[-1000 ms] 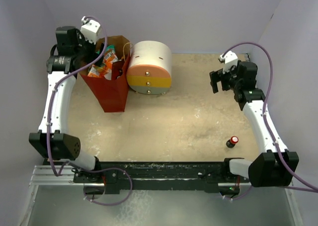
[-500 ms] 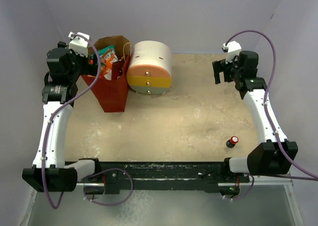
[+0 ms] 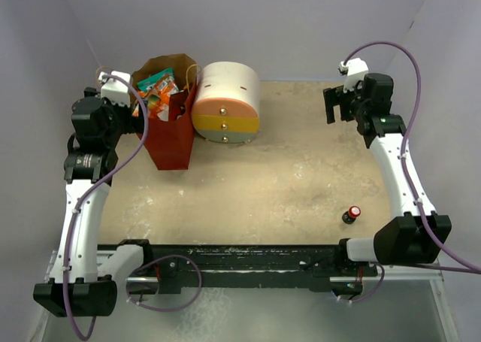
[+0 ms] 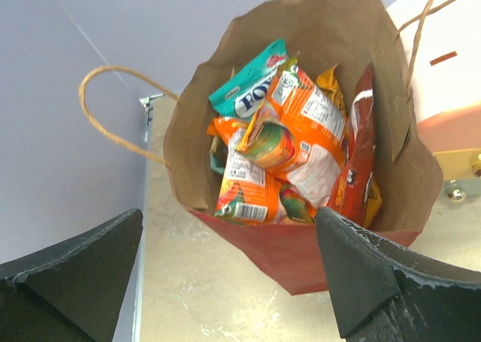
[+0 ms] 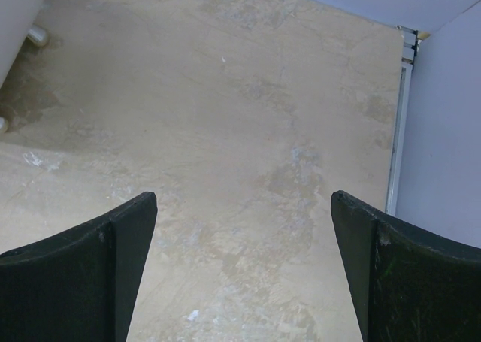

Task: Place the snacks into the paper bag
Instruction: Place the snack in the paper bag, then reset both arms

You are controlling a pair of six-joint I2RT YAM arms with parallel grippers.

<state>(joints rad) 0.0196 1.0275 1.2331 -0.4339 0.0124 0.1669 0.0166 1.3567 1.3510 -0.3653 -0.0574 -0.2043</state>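
Snacks (image 4: 282, 143) sit in bag (image 4: 301, 263). Left gripper (image 4: 229, 212) and right gripper (image 5: 242, 195) wide, empty. Advice: withdraw left clear of handle (image 4: 113, 67); avoid tipping bag.

"Where are you seeing room to pass?"

"You are getting bare tabletop (image 3: 285, 169) through the middle, between the drawer unit (image 3: 225, 101) and the small bottle (image 3: 351, 213)."

"And what is blocking you on the left?"

"The paper bag (image 3: 169, 139) is standing just beside the drawer unit. Snacks (image 4: 278, 146) are crowding its mouth, and a handle (image 4: 113, 109) is looping outward."
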